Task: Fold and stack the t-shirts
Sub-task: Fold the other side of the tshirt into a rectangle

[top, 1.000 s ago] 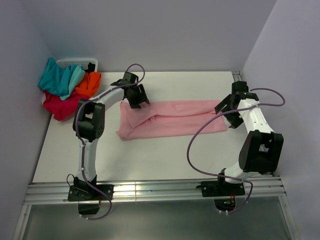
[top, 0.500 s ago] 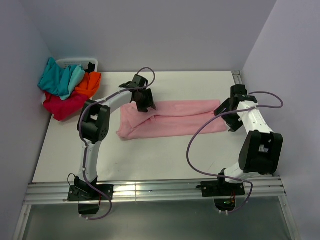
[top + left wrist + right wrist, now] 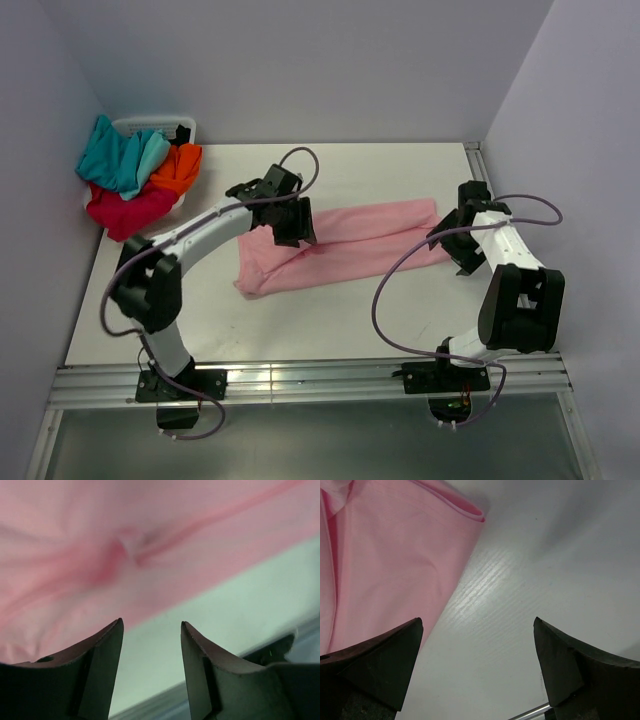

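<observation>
The light pink t-shirt point(image 3: 365, 235) lies on the white table point(image 3: 300, 320) as a long folded band, slanting from near left to far right. My left gripper point(image 3: 292, 226) hovers over its left part, open and empty. In the left wrist view the gripper point(image 3: 151, 625) is just past the shirt's point(image 3: 150, 540) near edge, above bare table. My right gripper point(image 3: 456, 246) is wide open and empty beside the shirt's right end. In the right wrist view the gripper point(image 3: 477, 622) is over bare table, with the shirt point(image 3: 395, 555) at upper left.
A pile of teal point(image 3: 115, 155), orange point(image 3: 178, 166) and crimson point(image 3: 125, 210) t-shirts spills from a white basket point(image 3: 160, 125) at the far left corner. Walls close in the back and both sides. A metal rail point(image 3: 300, 380) runs along the near edge.
My left arm swung right and nearer over the pink shirt. The shirt's left part shifted nearer, so the band now slants. My right gripper moved slightly nearer.
</observation>
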Controlling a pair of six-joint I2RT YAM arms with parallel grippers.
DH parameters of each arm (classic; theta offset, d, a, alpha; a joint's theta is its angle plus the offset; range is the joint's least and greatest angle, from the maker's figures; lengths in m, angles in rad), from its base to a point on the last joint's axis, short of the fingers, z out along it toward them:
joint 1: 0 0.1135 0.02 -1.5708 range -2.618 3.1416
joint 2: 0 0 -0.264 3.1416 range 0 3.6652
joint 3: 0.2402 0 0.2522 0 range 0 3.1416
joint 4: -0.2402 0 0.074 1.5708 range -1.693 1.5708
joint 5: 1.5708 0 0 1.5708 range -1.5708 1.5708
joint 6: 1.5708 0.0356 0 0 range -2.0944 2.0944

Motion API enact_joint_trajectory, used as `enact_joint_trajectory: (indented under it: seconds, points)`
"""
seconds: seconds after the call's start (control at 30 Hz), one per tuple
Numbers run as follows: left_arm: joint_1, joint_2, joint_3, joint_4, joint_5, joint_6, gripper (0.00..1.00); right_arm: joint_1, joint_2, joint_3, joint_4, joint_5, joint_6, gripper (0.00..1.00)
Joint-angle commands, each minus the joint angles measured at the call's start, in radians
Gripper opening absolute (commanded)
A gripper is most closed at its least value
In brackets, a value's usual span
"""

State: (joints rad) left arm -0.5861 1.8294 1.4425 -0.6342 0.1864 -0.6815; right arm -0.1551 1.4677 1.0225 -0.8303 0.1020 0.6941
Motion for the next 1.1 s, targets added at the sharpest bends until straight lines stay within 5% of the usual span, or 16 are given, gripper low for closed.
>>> enact_joint_trajectory:
  seconds: [0.0,0.1,0.23,0.33,0.4,0.53,0.67,0.73,1.07]
  points:
    - [-0.058,-0.181,-0.066,-0.084,0.03,0.025,0.56,-0.004,-0.049,-0.006,0.026,0.034,-0.015,0.98]
    - [-0.063,-0.228,-0.135,-0.168,0.157,0.054,0.55,-0.009,-0.047,-0.001,0.026,0.03,-0.021,0.98]
    - [-0.075,-0.358,-0.218,-0.171,-0.051,0.053,0.56,-0.009,-0.046,0.004,0.04,0.013,-0.019,0.98]
    - [0.03,-0.36,-0.241,-0.012,-0.019,0.051,0.55,-0.009,-0.041,-0.002,0.049,-0.008,-0.013,0.98]
    - [0.133,-0.229,-0.154,0.008,0.025,0.054,0.48,-0.008,-0.041,-0.012,0.054,-0.021,-0.011,0.97]
    - [0.164,0.026,0.115,-0.038,0.027,0.097,0.35,-0.008,-0.05,-0.022,0.05,-0.018,-0.021,0.97]
    - [0.164,0.249,0.376,-0.108,0.03,0.1,0.0,-0.006,-0.067,-0.022,0.036,-0.005,-0.034,0.97]
    - [0.164,0.287,0.415,-0.13,0.038,0.097,0.0,-0.006,-0.082,-0.024,0.028,0.004,-0.038,0.97]
    - [0.128,0.165,0.15,-0.048,0.031,0.076,0.0,-0.015,-0.102,-0.078,0.048,0.012,-0.038,0.97]
